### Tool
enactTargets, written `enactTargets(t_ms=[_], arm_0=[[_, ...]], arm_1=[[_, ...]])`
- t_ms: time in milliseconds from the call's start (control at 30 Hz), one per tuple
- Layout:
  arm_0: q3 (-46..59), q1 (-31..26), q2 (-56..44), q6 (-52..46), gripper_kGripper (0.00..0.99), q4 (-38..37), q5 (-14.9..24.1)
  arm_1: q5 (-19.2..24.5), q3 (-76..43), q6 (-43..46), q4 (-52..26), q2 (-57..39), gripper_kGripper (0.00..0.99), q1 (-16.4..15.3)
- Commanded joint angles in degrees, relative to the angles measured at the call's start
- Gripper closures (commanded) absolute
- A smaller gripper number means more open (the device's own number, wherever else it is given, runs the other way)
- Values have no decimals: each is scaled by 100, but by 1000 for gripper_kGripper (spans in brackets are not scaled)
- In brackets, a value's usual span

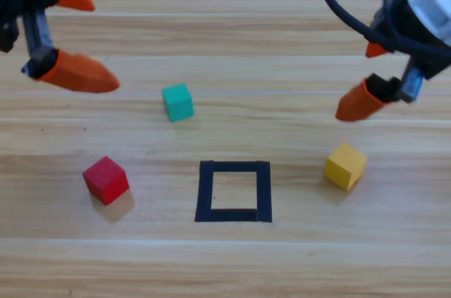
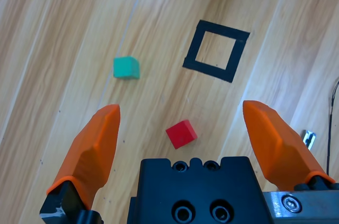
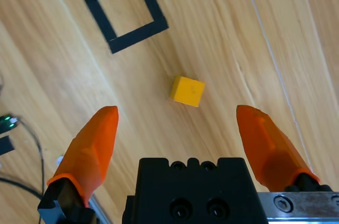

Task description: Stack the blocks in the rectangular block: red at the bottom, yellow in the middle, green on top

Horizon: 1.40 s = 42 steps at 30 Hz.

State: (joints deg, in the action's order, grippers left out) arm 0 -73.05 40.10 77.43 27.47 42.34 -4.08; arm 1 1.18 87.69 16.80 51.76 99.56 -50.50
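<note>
Nothing is stacked yet, and both grippers are wide apart with nothing in them.

Closest to the front edge of the table is the black tape square [image 1: 233, 191], with only bare wood inside it. The red cube [image 1: 106, 179] sits well off to its left and the yellow cube [image 1: 344, 166] sits off to its right, both flat on the table. A bit farther back is the green cube [image 1: 177, 102], on its own. At the very back, the left gripper [image 1: 76, 36] hangs up over the left side, and its own camera looks down at the red cube. The right gripper [image 3: 177, 128] hangs over the yellow cube. Red has to go in first. If yellow gets picked up first, the order could come out wrong. The red cube also sits turned a little, so the jaws might push it away instead of grabbing it.
</note>
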Motion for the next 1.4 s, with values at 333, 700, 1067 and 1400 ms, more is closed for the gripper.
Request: enactTargets(t_ms=[333,700,1067,1400], arm_0=[[327,-1672,1785,-533,0,-112,-313],[388,-1690,2795,-1165,0,-50,329],[-7,-1294,2989,-1596,0,661,162],[-368,-609,3200,-2273,0,925,188]], arm_1=[[471,600,-1346,80,1136,42,488],[611,749,-906,229,1997,44,488],[611,767,-704,361,2375,44,620],[497,723,-599,361,2683,44,743]])
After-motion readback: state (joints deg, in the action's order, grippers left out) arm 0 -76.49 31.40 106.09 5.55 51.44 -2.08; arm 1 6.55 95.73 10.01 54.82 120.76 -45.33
